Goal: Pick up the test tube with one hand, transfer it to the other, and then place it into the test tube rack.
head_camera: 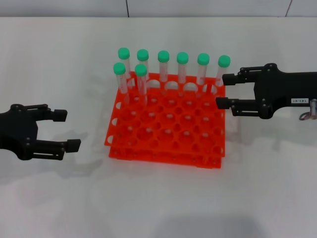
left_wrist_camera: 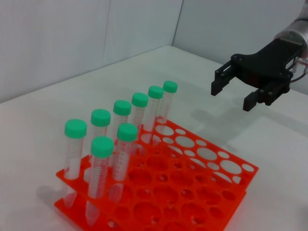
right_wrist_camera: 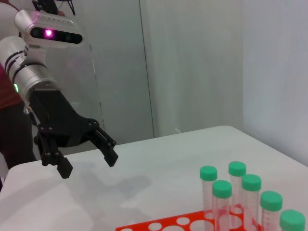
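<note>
Test tubes (head_camera: 163, 67): eight green-capped tubes stand upright in the test tube rack (head_camera: 168, 131). Six fill the row along the rack's far edge; two more stand in the next row at the rack's far-left corner. No tube lies loose on the table (head_camera: 158, 203) and neither gripper holds one.

Rack: orange, two-tiered, set near the middle of the table. All holes toward its near edge are vacant. The upper plate keeps each tube vertical, caps clear above it for a grasp from the side or above.

Left gripper (head_camera: 69, 130): hovers over the table off the rack's left edge, near its near-left corner. Jaws spread wide, nothing between them, fingers pointing toward the rack.

Right gripper (head_camera: 225, 91): hovers at the rack's far-right corner, just beside the last tube of the far row. Jaws wide apart and empty. Whether a fingertip touches that tube's cap is probably not the case, but the head view leaves it unsettled.

Stage: the scene fits either a tube just seated and released, or a reach toward a racked tube.

Obstructions: the tubes stand close together, so neighbouring caps crowd any finger entering the far row. The end tube at the far-right corner is open on its outer side.

Surroundings: plain white table, pale wall panels behind.
</note>
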`<state>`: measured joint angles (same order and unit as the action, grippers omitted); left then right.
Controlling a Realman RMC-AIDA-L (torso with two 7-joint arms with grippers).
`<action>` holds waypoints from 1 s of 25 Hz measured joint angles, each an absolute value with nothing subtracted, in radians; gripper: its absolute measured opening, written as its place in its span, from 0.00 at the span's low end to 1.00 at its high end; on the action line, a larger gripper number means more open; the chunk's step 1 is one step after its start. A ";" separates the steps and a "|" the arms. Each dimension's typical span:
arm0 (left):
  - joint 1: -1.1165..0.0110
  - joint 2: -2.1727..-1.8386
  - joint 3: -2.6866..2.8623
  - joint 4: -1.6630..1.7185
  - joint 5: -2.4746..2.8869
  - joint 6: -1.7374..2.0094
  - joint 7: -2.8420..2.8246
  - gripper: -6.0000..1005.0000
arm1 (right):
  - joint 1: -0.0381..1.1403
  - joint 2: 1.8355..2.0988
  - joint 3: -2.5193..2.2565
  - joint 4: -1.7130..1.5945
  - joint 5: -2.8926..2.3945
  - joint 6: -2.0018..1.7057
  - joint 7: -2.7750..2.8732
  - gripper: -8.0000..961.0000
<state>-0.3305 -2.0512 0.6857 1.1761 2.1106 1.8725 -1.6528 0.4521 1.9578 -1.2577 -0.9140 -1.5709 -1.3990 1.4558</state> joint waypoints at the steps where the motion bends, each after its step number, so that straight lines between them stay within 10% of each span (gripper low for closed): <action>1: -0.332 -2.051 0.686 1.170 2.110 1.873 -1.648 0.88 | 0.452 1.959 -1.258 -0.915 -1.573 -1.401 1.456 0.61; 25: -0.342 -2.049 0.695 1.157 2.055 1.885 -1.615 0.88 | 0.452 1.969 -1.255 -0.919 -1.601 -1.418 1.457 0.60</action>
